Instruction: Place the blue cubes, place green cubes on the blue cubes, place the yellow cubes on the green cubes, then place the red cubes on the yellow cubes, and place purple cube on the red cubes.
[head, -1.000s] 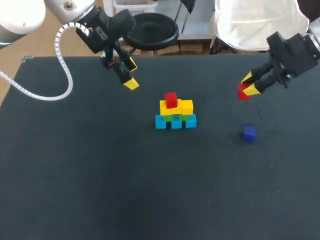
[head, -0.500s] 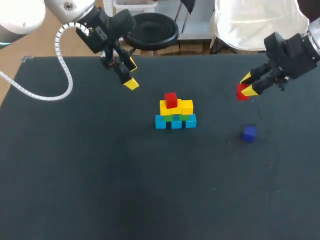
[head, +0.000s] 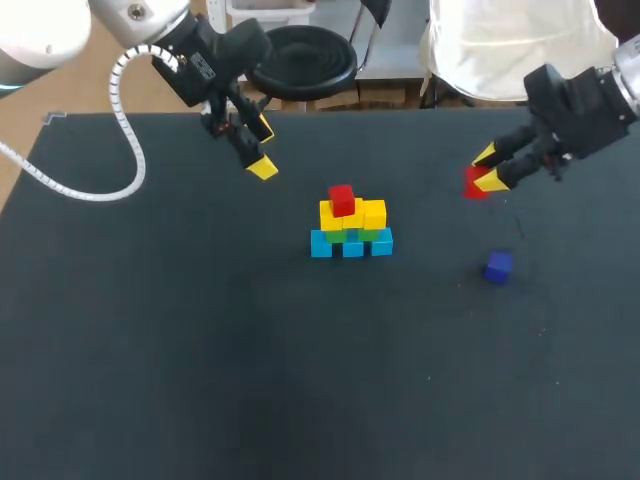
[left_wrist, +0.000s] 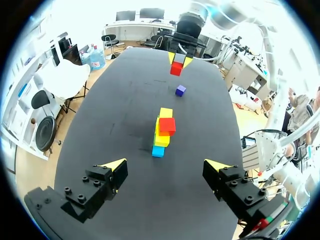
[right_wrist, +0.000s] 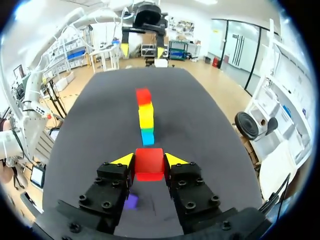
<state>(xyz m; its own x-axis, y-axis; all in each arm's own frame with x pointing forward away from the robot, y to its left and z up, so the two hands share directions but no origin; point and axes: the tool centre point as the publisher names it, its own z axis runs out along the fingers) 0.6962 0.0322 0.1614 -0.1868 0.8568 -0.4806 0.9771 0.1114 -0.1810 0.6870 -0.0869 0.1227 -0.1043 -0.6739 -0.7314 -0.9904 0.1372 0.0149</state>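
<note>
Right fingers (head: 492, 178), clamped on a red cube (head: 476, 184), edge inward from the tabletop's right edge; stack (head: 350, 225) lies straight ahead at mid-tabletop; left fingers (head: 262, 168) wide open, empty.

This is a robotics lab, set up for a handling trial. Two robot arms come in over the far corners of a wide, dark worktop (head: 150, 350): the left arm (head: 40, 35), trailing a coiled white cable (head: 128, 150), and the right arm (head: 590, 100). Each ends in a yellow-tipped gripper. The left gripper (head: 262, 148) is spread wide, and the right gripper (head: 488, 168) clasps a red cube (head: 475, 185). A stack of small coloured cubes (head: 350, 228) stands mid-worktop, with a purple cube (head: 498, 267) nearer the right edge.
</note>
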